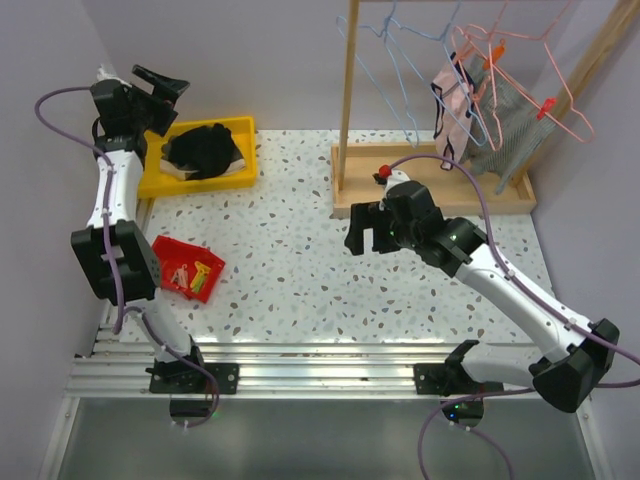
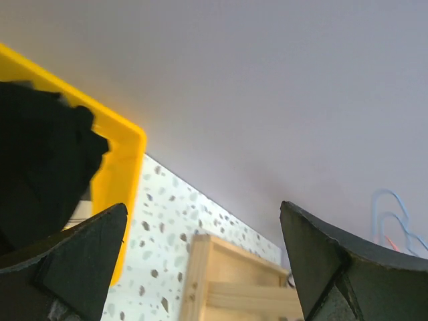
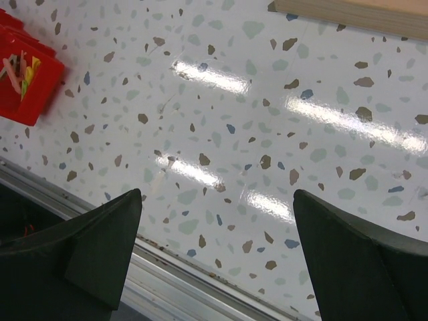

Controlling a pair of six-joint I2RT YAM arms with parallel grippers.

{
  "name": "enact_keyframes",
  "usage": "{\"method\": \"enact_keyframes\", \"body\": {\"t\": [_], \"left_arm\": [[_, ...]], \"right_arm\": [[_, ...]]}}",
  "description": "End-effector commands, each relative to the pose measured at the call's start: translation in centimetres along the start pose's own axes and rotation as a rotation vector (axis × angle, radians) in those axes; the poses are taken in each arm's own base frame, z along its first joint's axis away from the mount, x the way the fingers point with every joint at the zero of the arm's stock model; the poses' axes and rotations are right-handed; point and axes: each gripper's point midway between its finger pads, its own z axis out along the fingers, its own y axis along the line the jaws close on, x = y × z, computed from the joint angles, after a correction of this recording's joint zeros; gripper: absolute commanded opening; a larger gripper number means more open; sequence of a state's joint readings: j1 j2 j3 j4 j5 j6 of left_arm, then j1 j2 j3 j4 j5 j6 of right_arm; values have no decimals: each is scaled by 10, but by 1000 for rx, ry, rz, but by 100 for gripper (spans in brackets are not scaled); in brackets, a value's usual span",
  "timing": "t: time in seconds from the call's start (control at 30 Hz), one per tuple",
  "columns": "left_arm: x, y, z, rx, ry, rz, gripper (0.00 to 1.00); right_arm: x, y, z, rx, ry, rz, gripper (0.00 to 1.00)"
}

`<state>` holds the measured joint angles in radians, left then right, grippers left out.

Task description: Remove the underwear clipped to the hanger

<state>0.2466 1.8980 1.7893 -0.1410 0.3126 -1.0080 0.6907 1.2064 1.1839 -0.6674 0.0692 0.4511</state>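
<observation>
A grey pair of underwear and a pink-and-white one hang clipped to pink wire hangers on the wooden rack at the back right, held with red clips. My left gripper is open and empty, raised over the yellow bin at the back left. In the left wrist view, the left gripper is spread wide. My right gripper is open and empty above the table's middle, left of and below the hangers. The right wrist view shows the right gripper wide apart over bare table.
The yellow bin holds black clothing, which also shows in the left wrist view. A red tray of clips lies at the front left and shows in the right wrist view. Blue hangers hang on the rack. A red part of my right arm shows in front of the rack's wooden base.
</observation>
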Motion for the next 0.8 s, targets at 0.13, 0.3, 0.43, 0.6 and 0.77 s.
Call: {"method": "enact_keyframes", "body": {"t": [0.13, 0.3, 0.43, 0.6, 0.77], "left_arm": [[81, -83, -89, 448, 243, 124, 100], [108, -101, -165, 563, 272, 193, 100], [132, -102, -211, 613, 307, 215, 100], [158, -107, -254, 651, 348, 218, 100], [162, -124, -289, 731, 326, 205, 100]], "right_arm": [[-17, 7, -22, -30, -38, 8, 99], [-19, 3, -47, -20, -63, 18, 99], [-19, -7, -81, -7, -135, 71, 99], [-5, -19, -137, -28, -209, 135, 99], [7, -33, -189, -59, -309, 189, 99]]}}
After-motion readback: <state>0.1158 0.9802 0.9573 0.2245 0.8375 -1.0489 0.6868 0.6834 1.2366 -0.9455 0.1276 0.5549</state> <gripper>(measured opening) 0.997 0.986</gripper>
